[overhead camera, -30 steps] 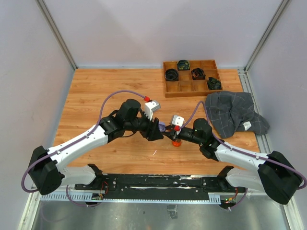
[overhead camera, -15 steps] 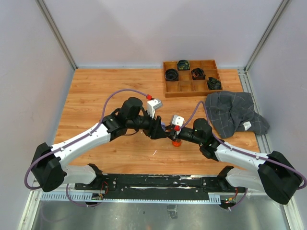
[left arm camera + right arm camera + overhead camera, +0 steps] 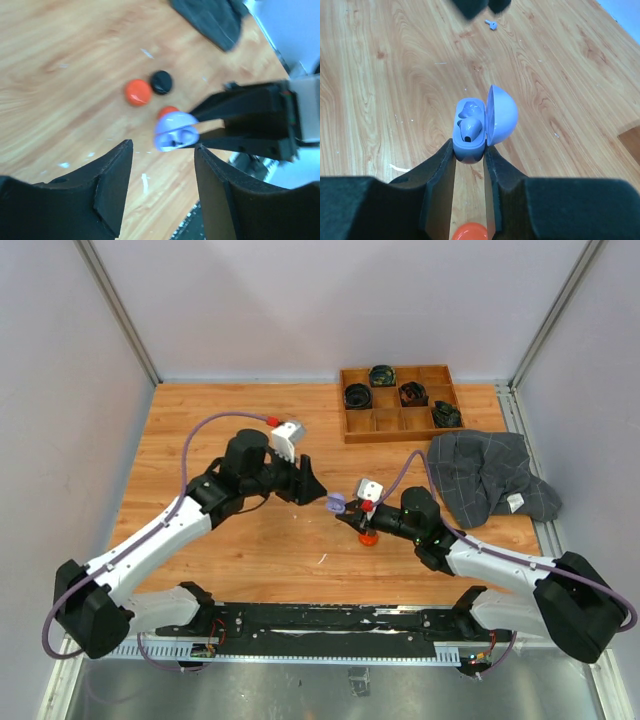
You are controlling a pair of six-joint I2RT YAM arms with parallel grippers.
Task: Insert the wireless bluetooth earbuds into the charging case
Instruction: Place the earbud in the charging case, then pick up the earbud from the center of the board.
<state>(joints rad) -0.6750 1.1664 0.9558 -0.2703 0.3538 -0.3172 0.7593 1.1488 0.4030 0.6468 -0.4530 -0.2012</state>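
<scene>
Your right gripper is clamped on the open lilac case, lid swung aside. One earbud sits in the near slot; far slot looks bare. Your left gripper is spread, holding nothing. A loose lilac earbud lies on the table beyond the case, toward the left gripper. Left arm is nearer; the bud's axis is too small to read.

Top external: fixed, high behind the arm bases, looks down on the whole wooden table. Left wrist: close, sees the right gripper from the side. Right wrist: closest, sights along its own fingers. All share the open lilac charging case.
</scene>
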